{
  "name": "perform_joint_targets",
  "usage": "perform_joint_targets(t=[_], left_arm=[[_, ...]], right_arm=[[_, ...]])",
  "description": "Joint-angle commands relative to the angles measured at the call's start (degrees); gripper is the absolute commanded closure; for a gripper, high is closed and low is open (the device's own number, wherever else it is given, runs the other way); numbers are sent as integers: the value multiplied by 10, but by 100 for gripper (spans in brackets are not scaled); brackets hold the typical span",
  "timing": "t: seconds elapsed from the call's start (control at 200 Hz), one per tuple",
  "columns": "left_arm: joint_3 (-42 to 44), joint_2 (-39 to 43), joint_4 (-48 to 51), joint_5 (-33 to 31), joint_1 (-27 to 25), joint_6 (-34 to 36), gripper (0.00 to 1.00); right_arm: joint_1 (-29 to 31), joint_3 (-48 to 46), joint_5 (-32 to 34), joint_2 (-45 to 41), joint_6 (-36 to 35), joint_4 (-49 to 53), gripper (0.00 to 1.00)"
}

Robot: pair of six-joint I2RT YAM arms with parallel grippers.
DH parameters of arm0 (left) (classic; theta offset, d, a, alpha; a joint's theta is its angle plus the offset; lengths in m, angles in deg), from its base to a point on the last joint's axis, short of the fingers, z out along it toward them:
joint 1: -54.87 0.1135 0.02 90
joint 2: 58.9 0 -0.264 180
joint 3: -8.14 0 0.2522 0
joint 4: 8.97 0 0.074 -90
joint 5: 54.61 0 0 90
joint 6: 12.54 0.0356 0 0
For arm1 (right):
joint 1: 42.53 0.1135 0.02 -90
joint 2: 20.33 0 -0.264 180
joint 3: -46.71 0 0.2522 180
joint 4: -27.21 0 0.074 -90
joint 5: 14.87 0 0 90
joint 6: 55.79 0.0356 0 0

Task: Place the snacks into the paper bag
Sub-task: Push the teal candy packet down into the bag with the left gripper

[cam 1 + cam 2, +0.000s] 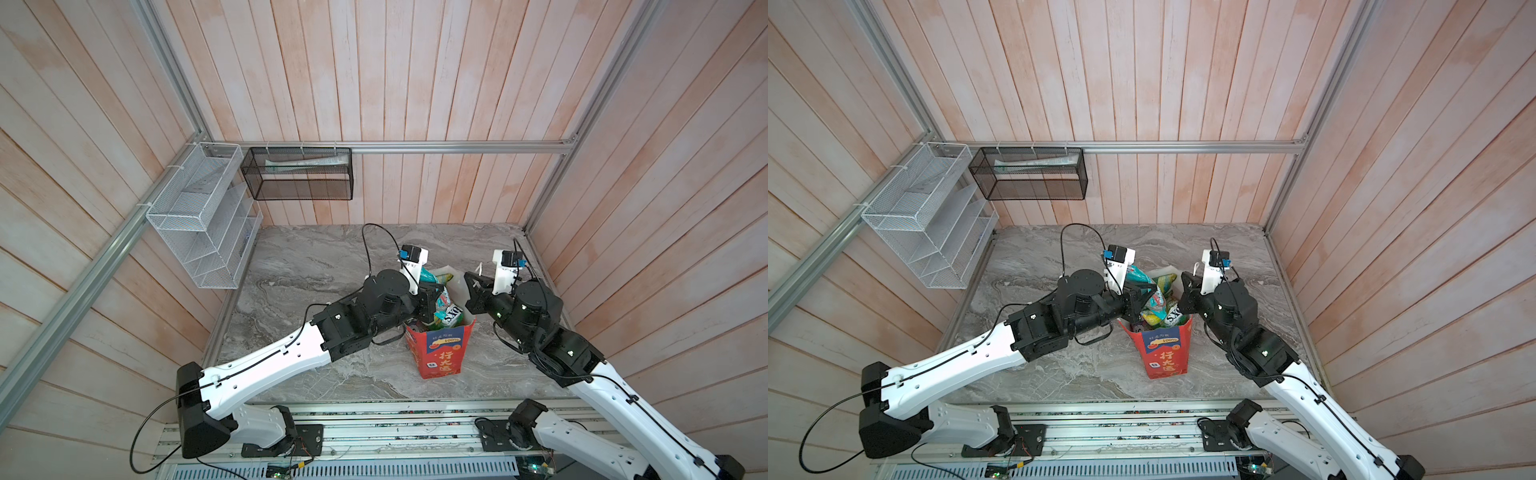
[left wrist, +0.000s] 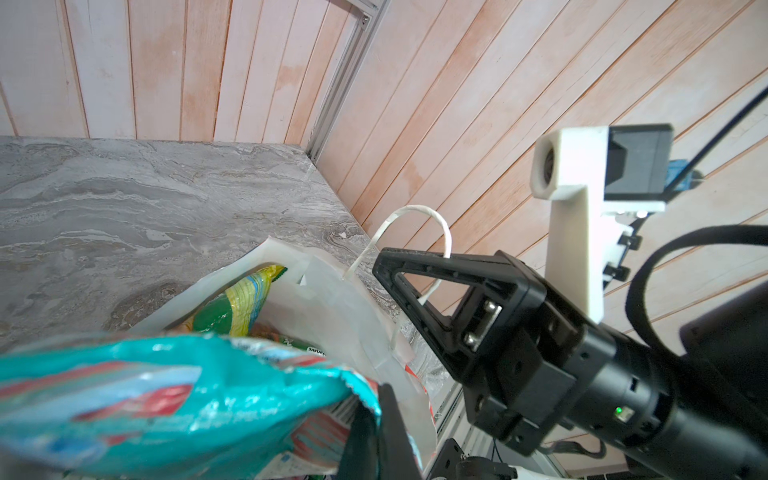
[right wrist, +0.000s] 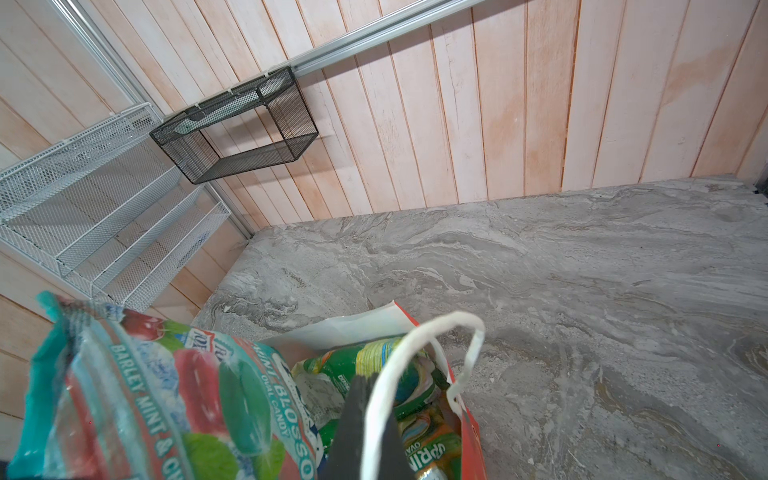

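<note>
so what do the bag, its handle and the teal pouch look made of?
paper bag: stiff paper, printed red outside, matte white inside; it keeps sharp creases.
handle: white paper cord, probably; it looks smooth.
teal pouch: thin glossy plastic film, crinkled, with glare and a serrated edge.

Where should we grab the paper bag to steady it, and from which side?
Probably the white cord handle, at its loop's top, from the right arm's side of the paper bag: the loop stands upright above the rim there, clear of the snacks crowding the mouth.
</note>
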Motion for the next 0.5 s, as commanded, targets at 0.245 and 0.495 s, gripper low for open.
perform_joint_targets(t=[0.245,0.495], left_arm=[[-29,-22,15,-31,0,22,100],[-40,-39,26,-35,0,31,100]], right_arm=[[4,-5,-1,-6,-2,-23,100],[6,-6,-2,-7,-2,-24,100]])
